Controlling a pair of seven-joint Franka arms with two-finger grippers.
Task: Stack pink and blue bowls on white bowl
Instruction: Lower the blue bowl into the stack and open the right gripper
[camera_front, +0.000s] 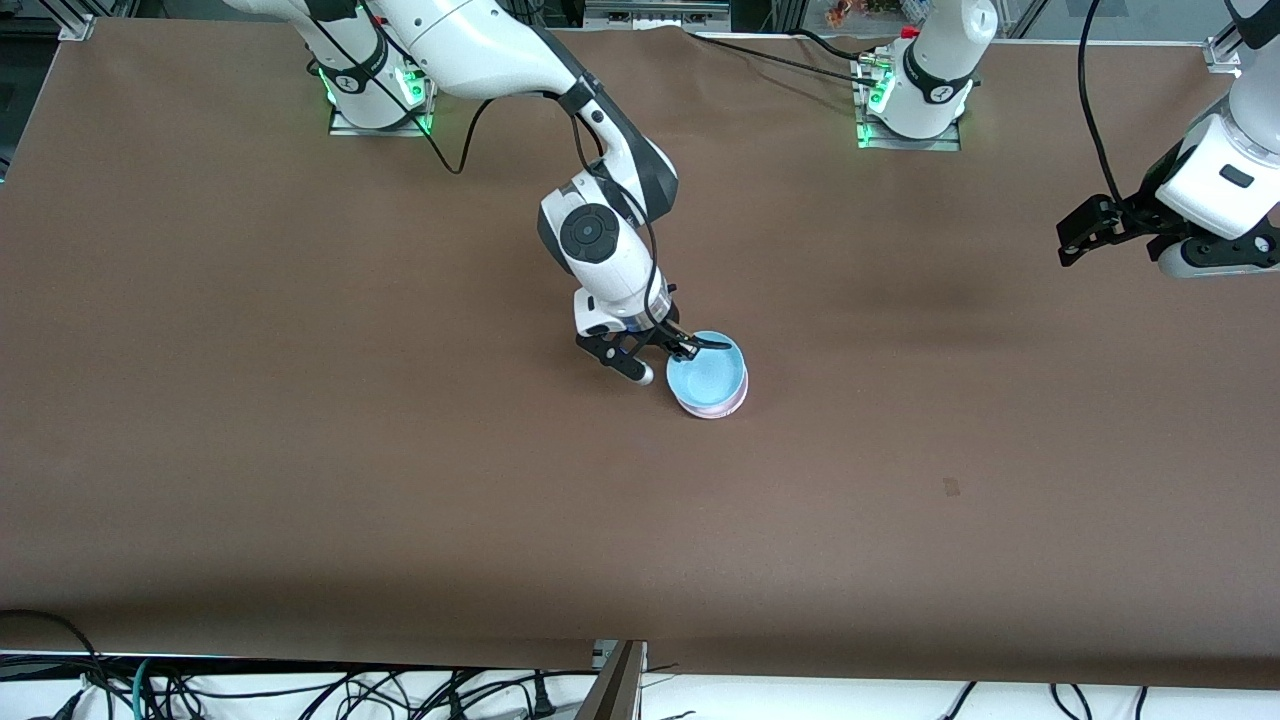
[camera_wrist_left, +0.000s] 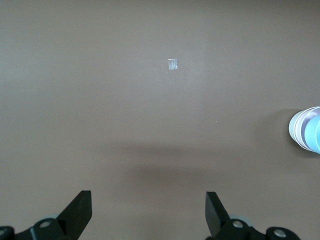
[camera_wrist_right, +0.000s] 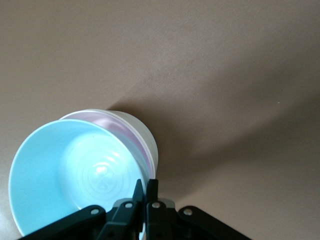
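The right gripper (camera_front: 690, 347) pinches the blue bowl (camera_front: 706, 374) at its 10 o'clock rim, over the pink bowl (camera_front: 716, 408) and the white bowl (camera_wrist_right: 146, 139), so it seems the last step and must only lower it and let go, while the left gripper (camera_front: 1085, 232) waits wide open at the table (camera_front: 300, 450)'s left arm end.

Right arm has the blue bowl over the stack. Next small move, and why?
Probably lower the right gripper, then open it. Its fingers are pinched on the rim of the light blue plastic bowl, which is still held above the pale pink plastic bowl on the white bowl. The left gripper waits, open, over bare table.
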